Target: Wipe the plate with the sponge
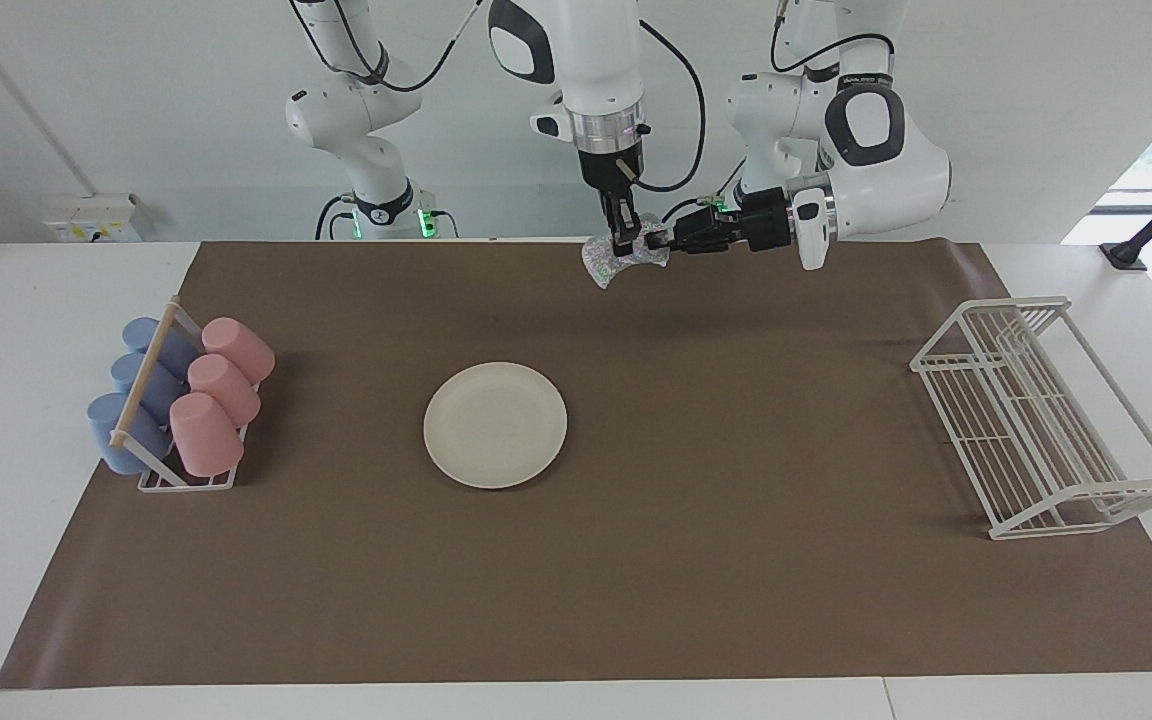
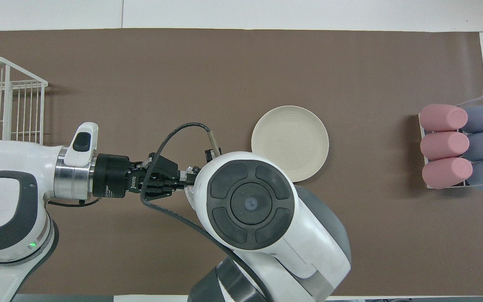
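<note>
1. Facing view, counts: one cream plate (image 1: 495, 425), one silvery mesh sponge (image 1: 619, 257), three pink cups (image 1: 216, 394) and three blue cups (image 1: 136, 398) in one cup rack (image 1: 164, 400), one white wire dish rack (image 1: 1036, 420), all on a brown mat (image 1: 736, 580).
2. Facing view, grippers: right gripper (image 1: 625, 244) points straight down, clenched on the sponge. Left gripper (image 1: 658, 240) comes in sideways, its fingertips closed on the same sponge from the left arm's side. Both hold it in the air over the middle of the mat.
3. Facing view, plate: lies flat on the mat, well apart from both grippers, below them, toward the cup rack's end.
4. Overhead view, counts: same plate (image 2: 290, 143), cups, both racks.
5. Overhead view, grippers: left gripper (image 2: 189, 179) reaches level to the right arm's wrist, which hides the right gripper. Only a scrap of sponge (image 2: 190, 193) shows at that wrist's edge; the wrist also overlaps the plate rim.
</note>
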Available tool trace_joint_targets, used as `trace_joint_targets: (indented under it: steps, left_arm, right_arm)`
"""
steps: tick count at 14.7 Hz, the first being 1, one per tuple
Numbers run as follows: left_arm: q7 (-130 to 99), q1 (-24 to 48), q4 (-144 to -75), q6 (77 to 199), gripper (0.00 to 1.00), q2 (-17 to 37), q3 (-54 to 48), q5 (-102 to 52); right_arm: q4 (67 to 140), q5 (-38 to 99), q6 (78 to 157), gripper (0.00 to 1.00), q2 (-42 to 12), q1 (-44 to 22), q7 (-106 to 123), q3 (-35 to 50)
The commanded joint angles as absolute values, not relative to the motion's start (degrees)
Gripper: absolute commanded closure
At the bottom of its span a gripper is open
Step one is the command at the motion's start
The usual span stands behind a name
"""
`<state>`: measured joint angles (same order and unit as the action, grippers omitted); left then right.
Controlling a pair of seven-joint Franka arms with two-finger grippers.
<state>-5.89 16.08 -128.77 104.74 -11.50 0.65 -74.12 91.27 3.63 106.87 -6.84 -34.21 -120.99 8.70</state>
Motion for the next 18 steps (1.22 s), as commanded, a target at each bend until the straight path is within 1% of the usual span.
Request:
trace_joint_targets:
  steps: [1, 4, 5, 6, 7, 10, 11, 13, 15, 18]
  left_arm:
    - [-6.3, 15.2, -129.3, 103.3, 1.00, -11.8, 0.6, -74.8]
    - [-6.5, 14.3, -129.3, 102.1, 1.00, -11.8, 0.7, -74.8]
    - [-6.7, 13.7, -129.3, 101.4, 1.00, -11.8, 0.7, -74.8]
    - [-6.7, 13.2, -129.3, 101.0, 1.00, -11.8, 0.7, -74.8]
    - [-6.8, 13.1, -129.3, 101.0, 1.00, -11.8, 0.8, -74.8]
    - [-7.8, 12.2, -129.2, 101.3, 1.00, -11.6, 0.9, -74.2]
    - [-8.6, 12.1, -128.9, 101.8, 1.00, -11.4, 0.9, -73.4]
    - [-11.4, 10.9, -126.7, 102.0, 1.00, -10.4, 0.9, -66.8]
    - [-15.0, 10.3, -123.8, 101.9, 1.00, -9.3, 0.9, -60.6]
    - [-19.1, 8.2, -121.9, 101.0, 1.00, -9.2, 0.9, -53.6]
  right_arm:
    - [91.1, 2.8, 106.6, 1.00, -6.9, -34.3, -122.4, 8.8]
    - [91.1, 2.8, 105.7, 1.00, -6.4, -33.7, -121.4, 8.7]
    - [92.2, 2.8, 104.6, 0.61, -5.2, -33.4, -119.8, 8.6]
    - [95.1, 2.8, 104.9, 0.08, -3.7, -32.9, -116.8, 8.4]
    - [96.5, 2.8, 105.1, 0.00, -2.5, -32.1, -114.3, 8.4]
    - [98.9, 3.0, 103.8, 0.00, -0.3, -28.7, -111.5, 8.3]
    - [99.8, 2.9, 103.9, 0.00, 0.3, -28.1, -106.9, 8.3]
    - [100.8, 2.9, 103.8, 0.00, 0.4, -25.5, -94.3, 8.2]
    - [100.9, 2.9, 103.6, 0.00, 0.6, -20.2, -81.9, 8.3]
    - [100.9, 2.9, 103.1, 0.00, 0.8, -12.8, -60.5, 8.2]
